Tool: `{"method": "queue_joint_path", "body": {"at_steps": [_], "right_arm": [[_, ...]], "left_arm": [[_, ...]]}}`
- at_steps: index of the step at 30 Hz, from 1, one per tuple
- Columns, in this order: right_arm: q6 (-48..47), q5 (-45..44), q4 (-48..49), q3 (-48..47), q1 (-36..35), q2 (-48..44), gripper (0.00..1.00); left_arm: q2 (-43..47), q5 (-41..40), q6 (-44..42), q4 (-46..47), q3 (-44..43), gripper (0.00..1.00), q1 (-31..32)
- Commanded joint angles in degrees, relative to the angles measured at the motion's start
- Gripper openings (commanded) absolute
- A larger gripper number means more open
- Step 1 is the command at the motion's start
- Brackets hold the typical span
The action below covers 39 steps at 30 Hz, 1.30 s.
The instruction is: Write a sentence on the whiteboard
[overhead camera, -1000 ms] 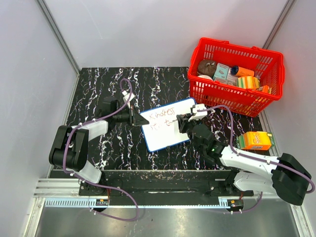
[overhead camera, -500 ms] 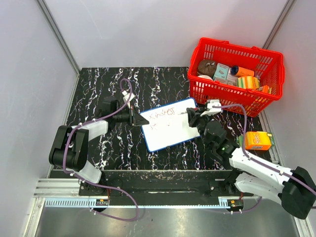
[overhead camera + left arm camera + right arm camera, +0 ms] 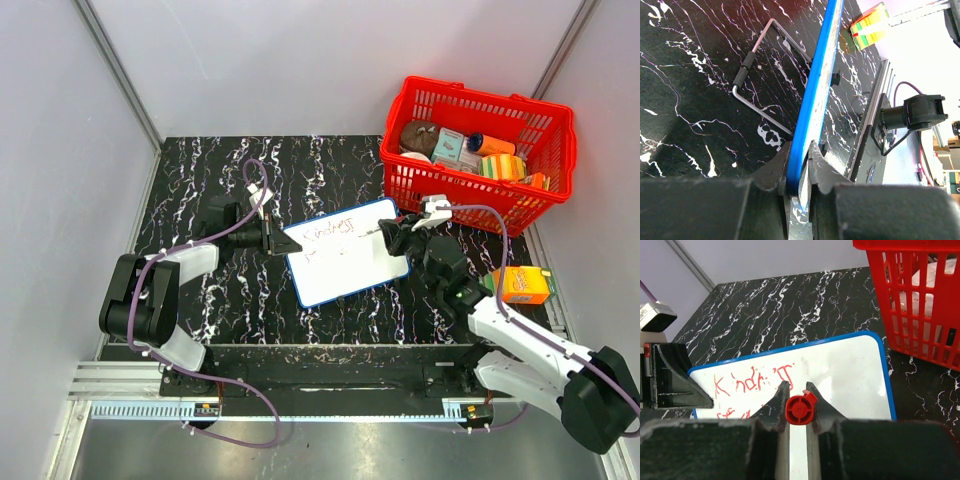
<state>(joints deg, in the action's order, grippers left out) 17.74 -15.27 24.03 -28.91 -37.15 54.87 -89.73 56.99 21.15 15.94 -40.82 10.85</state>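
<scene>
Your left gripper (image 3: pixel 800 150) clamps the whiteboard (image 3: pixel 345 262) edge, your right gripper (image 3: pixel 799 389) clamps the marker (image 3: pixel 799 410); set its tip down lightly beside the sentence (image 3: pixel 752 380).

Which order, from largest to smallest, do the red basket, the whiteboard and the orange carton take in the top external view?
1. red basket
2. whiteboard, clearly smaller
3. orange carton, smallest by far
</scene>
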Motion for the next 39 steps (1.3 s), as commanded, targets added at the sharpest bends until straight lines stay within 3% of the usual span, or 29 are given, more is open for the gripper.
{"method": "queue_joint_path", "body": {"at_steps": [1,24,39], "right_arm": [[-1.56,2.44,0.40,-1.51,0.06,1.11,0.00],[0.81,-1.69,5.50,-0.01,-1.00,4.01,0.00],[1.69,-2.31,-0.03,-0.45,-1.00,4.37,0.00]], "left_arm": [[-2.11,-16.56,-10.07,-1.09,-0.23,0.00,-0.48],[-2.11,-16.47,-10.16,-1.27,-0.31,0.00,-0.48],[-2.03,-16.47,-10.25,-1.35,-0.31,0.00,-0.48]]}}
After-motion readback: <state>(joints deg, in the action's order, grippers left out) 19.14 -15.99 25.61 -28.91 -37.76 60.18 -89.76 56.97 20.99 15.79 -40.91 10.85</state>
